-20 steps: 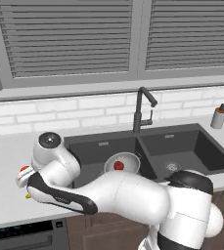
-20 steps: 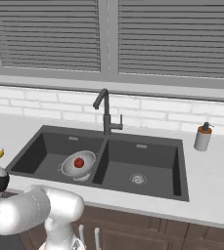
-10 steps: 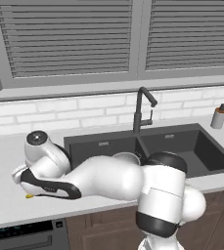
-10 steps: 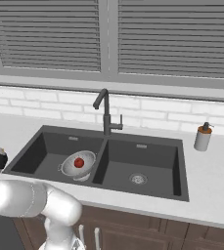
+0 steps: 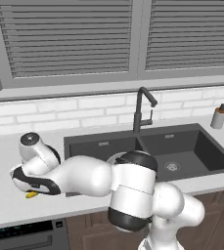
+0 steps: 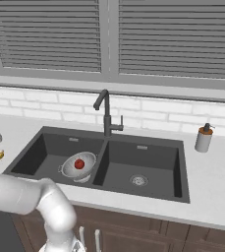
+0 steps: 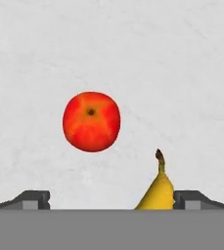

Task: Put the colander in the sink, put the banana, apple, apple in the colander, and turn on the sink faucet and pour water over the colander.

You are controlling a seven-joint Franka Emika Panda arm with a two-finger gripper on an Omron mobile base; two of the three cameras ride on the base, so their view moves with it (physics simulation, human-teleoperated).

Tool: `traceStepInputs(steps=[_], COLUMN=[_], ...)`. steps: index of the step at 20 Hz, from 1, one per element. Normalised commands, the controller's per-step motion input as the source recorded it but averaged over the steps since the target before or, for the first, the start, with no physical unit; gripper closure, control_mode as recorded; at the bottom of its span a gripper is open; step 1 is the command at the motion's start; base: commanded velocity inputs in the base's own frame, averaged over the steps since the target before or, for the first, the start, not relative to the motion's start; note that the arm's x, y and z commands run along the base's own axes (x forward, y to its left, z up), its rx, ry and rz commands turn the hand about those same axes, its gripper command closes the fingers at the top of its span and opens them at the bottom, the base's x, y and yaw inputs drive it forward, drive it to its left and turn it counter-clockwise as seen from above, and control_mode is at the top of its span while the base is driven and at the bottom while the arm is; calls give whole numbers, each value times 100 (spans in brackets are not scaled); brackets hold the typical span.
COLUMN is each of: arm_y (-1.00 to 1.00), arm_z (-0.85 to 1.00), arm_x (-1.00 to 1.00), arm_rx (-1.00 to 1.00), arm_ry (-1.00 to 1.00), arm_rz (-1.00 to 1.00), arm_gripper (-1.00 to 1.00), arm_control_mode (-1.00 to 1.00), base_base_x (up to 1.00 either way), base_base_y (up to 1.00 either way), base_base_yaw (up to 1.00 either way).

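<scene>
My gripper (image 7: 112, 201) is open and points down at the pale counter left of the sink. A bright red apple (image 7: 91, 121) lies ahead of the fingertips, apart from them. The yellow banana (image 7: 157, 193) lies just inside the right fingertip (image 7: 191, 198), stem pointing away; its end (image 5: 31, 194) peeks out under the hand. The silver colander (image 6: 79, 165) sits in the left basin of the dark sink (image 6: 148, 170) with another red apple (image 6: 79, 163) in it. No water comes from the black faucet (image 6: 105, 112).
A soap pump bottle (image 6: 203, 138) stands on the counter right of the sink. My own arm (image 5: 84, 176) stretches across the left basin and hides most of the colander in the left base view. A brick backsplash and shuttered windows run behind.
The arm has swung further left and lower over the counter, and its elbow now covers the left basin in the left base view. The colander and its apple have not moved.
</scene>
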Motion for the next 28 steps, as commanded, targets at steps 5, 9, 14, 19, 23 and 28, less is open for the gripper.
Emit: traceStepInputs(steps=[5, 9, 14, 19, 23, 28], arm_y=[44, 26, 9, -9, -11, -29], arm_z=[-21, -23, -42, -60, -64, -70], arm_x=[47, 27, 5, -8, -5, -23], arm_rx=[-8, -1, 0, 0, 0, 0], arm_ry=[2, 5, 4, 0, 0, -1], arm_rz=[0, 0, 0, -1, -3, -3], arm_gripper=[-100, -100, -100, -100, 100, 100], arm_control_mode=[-100, -100, -100, -100, -100, -100], base_base_x=[0, 0, 0, 0, 0, 0], base_base_y=[0, 0, 0, 0, 0, 0], base_base_yaw=[0, 0, 0, 0, 0, 0])
